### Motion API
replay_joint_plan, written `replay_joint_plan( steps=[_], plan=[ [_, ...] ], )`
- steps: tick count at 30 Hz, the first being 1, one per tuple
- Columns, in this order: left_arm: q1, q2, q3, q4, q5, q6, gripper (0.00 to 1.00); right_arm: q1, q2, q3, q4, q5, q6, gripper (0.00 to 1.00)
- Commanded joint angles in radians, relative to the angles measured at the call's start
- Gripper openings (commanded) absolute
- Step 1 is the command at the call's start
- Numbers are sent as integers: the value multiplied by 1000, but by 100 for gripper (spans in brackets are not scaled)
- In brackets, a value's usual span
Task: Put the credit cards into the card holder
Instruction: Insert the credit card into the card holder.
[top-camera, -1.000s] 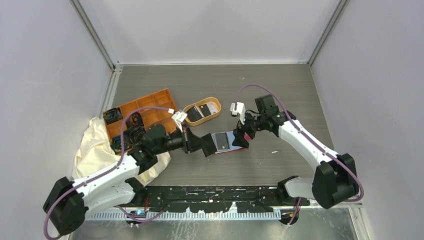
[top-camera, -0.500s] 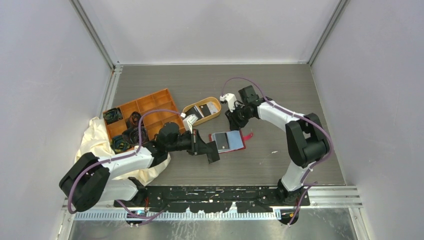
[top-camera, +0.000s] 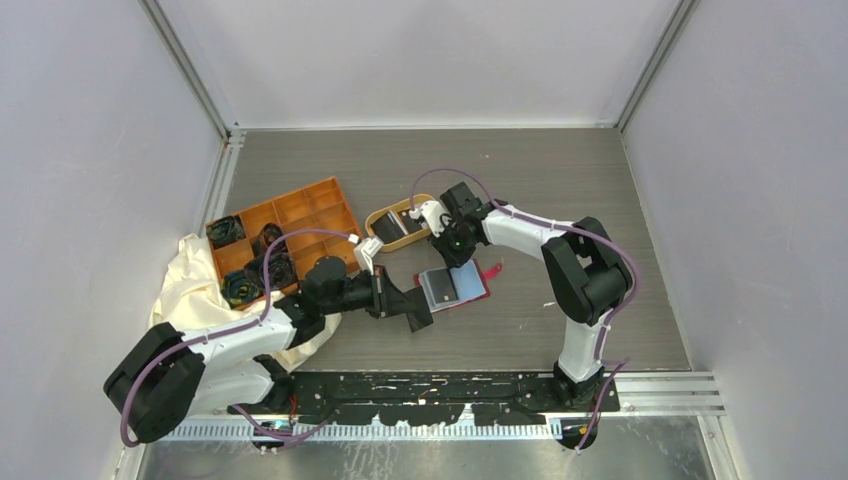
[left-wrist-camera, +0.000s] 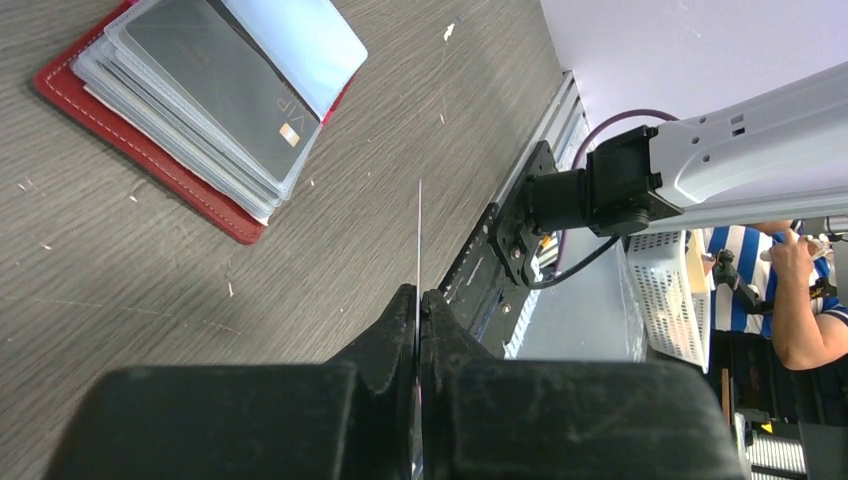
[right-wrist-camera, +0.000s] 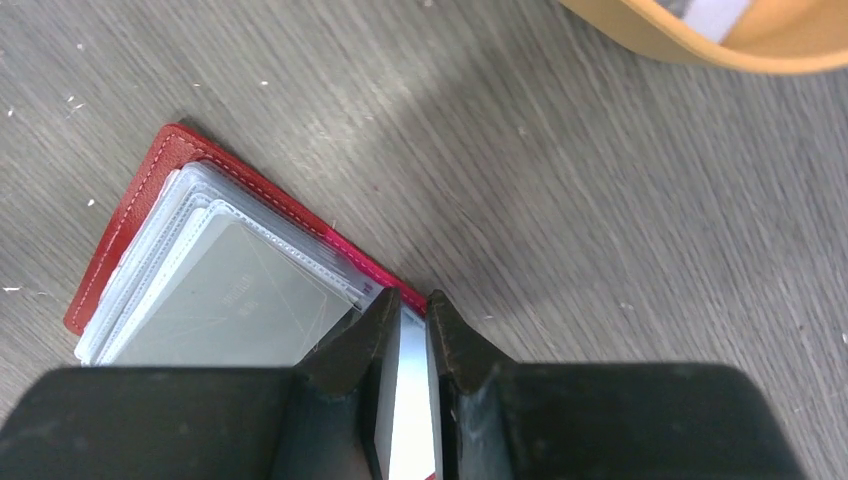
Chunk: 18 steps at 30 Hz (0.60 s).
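Note:
The red card holder (top-camera: 452, 287) lies open on the table, with a dark credit card (left-wrist-camera: 215, 95) in its top clear sleeve. My left gripper (top-camera: 408, 305) hovers just left of it, shut on a thin credit card (left-wrist-camera: 418, 230) that shows edge-on. At the holder's far edge my right gripper (top-camera: 452, 248) has its jaws nearly together. A pale sleeve leaf and a bit of red cover fill the narrow gap between its fingertips (right-wrist-camera: 408, 300). In the right wrist view the holder (right-wrist-camera: 130, 230) spreads to the left of the fingers.
An oval tan dish (top-camera: 385, 232) with a dark card (top-camera: 392, 228) and a pale one stands just behind the holder, close to my right wrist. An orange compartment tray (top-camera: 300, 205) and a cream cloth (top-camera: 185, 285) lie at the left.
My right gripper came down to the holder's far edge and closed from wide open. My left gripper drew back slightly with its card.

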Motion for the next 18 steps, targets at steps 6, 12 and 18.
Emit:
replay_joint_plan(
  steps=[6,12,18],
  plan=[
    [3,-38,-65,202,12,-96,0,24,-16,56,-122,-131,-95,20],
    [-2,10,-90,326,30,-176,0,26,-53,58,-171,-196,-88,19],
    [-54,42,-99,403,-30,-220,0,-11,-145,64,-187,-214,-64,23]
  ],
)
